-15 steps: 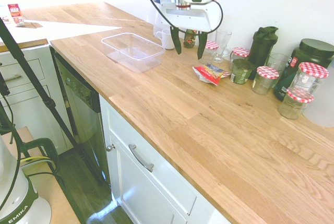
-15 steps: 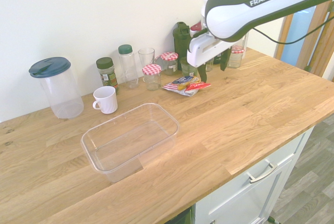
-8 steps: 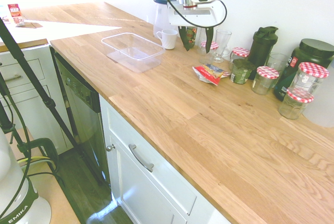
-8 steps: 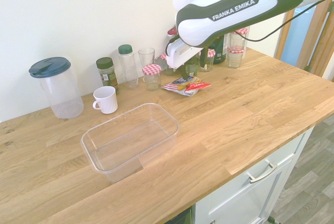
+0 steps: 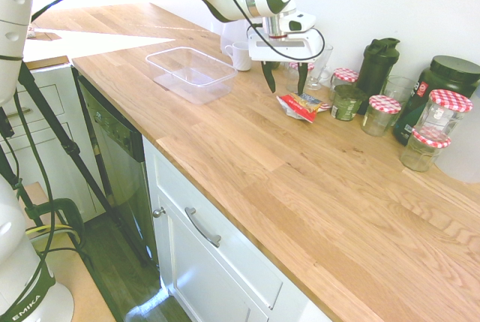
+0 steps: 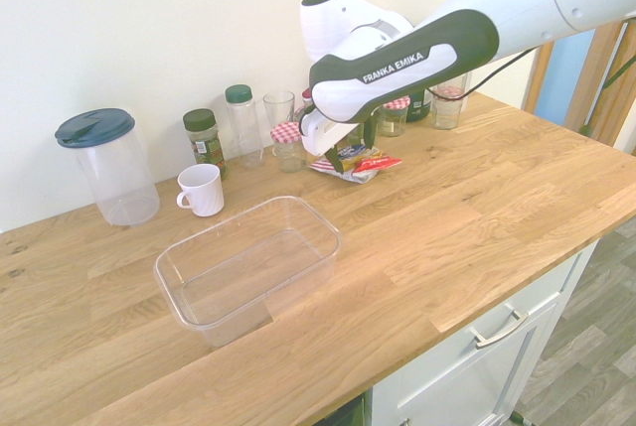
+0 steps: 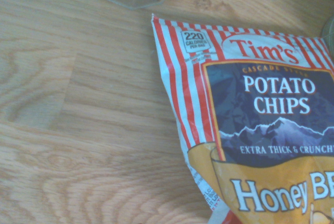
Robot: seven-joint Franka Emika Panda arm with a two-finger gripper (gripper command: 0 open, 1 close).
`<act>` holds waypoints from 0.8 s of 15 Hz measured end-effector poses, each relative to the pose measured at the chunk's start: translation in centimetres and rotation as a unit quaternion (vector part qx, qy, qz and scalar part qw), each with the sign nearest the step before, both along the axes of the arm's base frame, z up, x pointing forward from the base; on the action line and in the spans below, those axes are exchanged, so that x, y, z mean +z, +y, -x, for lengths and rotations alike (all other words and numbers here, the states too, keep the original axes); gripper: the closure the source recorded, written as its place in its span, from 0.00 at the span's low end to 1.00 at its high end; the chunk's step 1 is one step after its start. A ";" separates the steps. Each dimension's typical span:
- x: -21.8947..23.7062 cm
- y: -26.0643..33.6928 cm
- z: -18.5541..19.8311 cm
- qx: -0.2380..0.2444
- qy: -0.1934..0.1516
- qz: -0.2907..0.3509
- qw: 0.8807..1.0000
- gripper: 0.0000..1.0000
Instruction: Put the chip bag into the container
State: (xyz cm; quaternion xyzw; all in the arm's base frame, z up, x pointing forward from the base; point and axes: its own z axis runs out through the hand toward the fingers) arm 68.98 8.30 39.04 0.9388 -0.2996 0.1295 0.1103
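Both fingers apart; gripper (image 5: pixel 284 82) hangs just above bag (image 5: pixel 301 104). Best to centre, lower, pinch the crinkled middle.

The first exterior view looks down along the wooden counter (image 5: pixel 247 149) from beyond its front edge, the arm entering from the left. The second exterior view faces the wall from the opposite side, the arm entering from the right. Both share the container (image 5: pixel 190 73) (image 6: pixel 248 267) and chip bag (image 5: pixel 300 105) (image 6: pixel 360 162). The wrist view looks close down on the bag's print (image 7: pixel 245 130).
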 end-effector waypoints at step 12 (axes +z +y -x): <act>-3.3 -0.2 -1.2 0.036 0.006 0.040 0.999 1.00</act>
